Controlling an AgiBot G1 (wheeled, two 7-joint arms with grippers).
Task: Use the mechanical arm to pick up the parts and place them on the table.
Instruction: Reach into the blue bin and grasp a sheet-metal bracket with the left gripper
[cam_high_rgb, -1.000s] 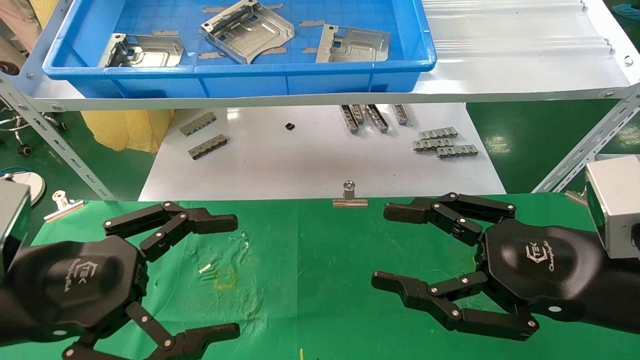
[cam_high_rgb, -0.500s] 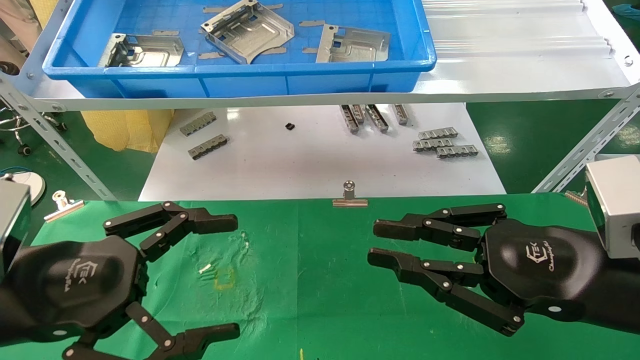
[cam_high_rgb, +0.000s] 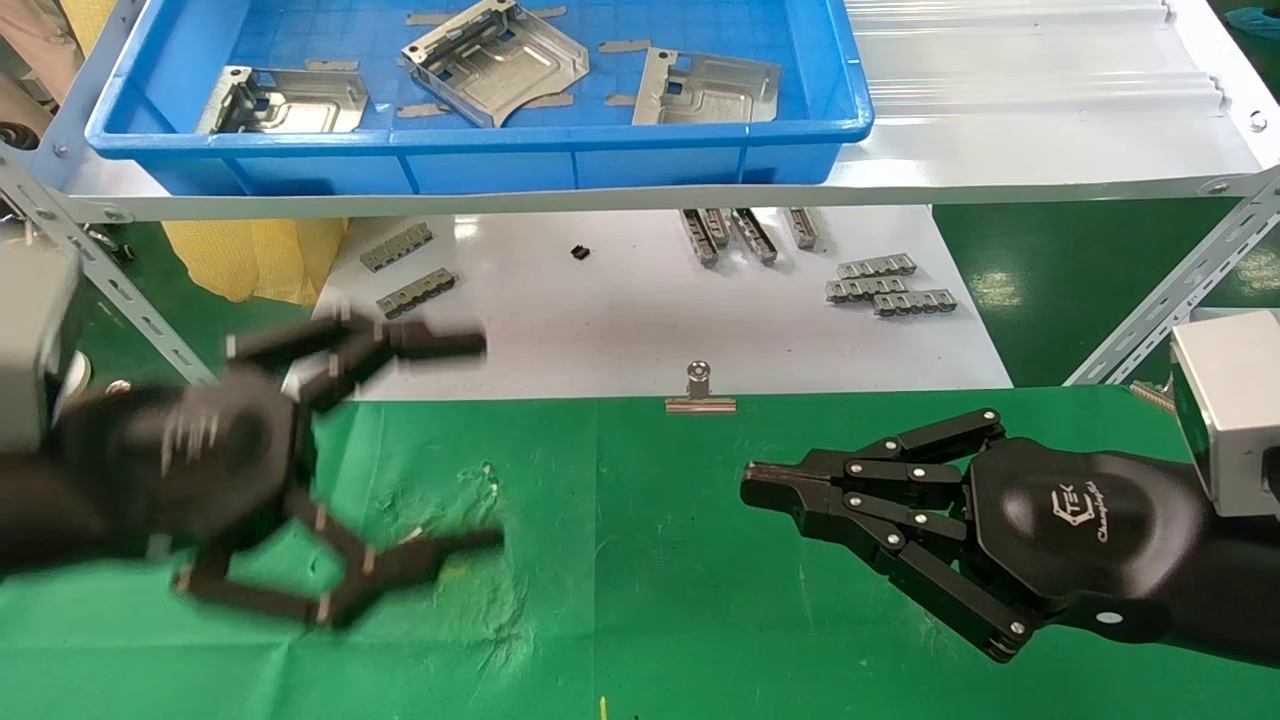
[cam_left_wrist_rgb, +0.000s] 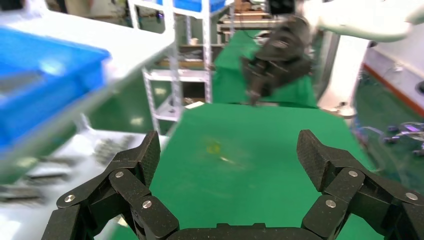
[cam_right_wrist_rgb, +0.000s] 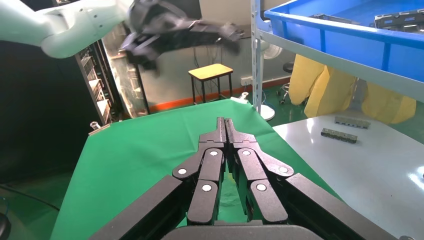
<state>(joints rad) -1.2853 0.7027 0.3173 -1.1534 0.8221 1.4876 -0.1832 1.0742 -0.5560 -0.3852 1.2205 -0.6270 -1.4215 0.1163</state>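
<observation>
Three shiny silver parts lie in the blue bin on the shelf: one at its left (cam_high_rgb: 285, 100), one tilted in the middle (cam_high_rgb: 495, 62), one at the right (cam_high_rgb: 708, 90). My left gripper (cam_high_rgb: 470, 440) is open and empty, raised above the green table (cam_high_rgb: 640, 600) at its left, fingers spread wide; it shows the same in the left wrist view (cam_left_wrist_rgb: 227, 155). My right gripper (cam_high_rgb: 755, 483) is shut and empty, low over the table at the right, tips together in the right wrist view (cam_right_wrist_rgb: 225, 122).
The blue bin (cam_high_rgb: 480, 150) stands on a pale ribbed shelf (cam_high_rgb: 1040, 110). Below it, a white tabletop (cam_high_rgb: 640, 320) carries small grey toothed strips (cam_high_rgb: 885, 285). A silver binder clip (cam_high_rgb: 699, 392) holds the cloth's far edge. Angled shelf struts (cam_high_rgb: 1160, 300) flank both sides.
My right gripper has closed from wide open to fully shut. My left gripper, still open, has lifted and moved up toward the shelf.
</observation>
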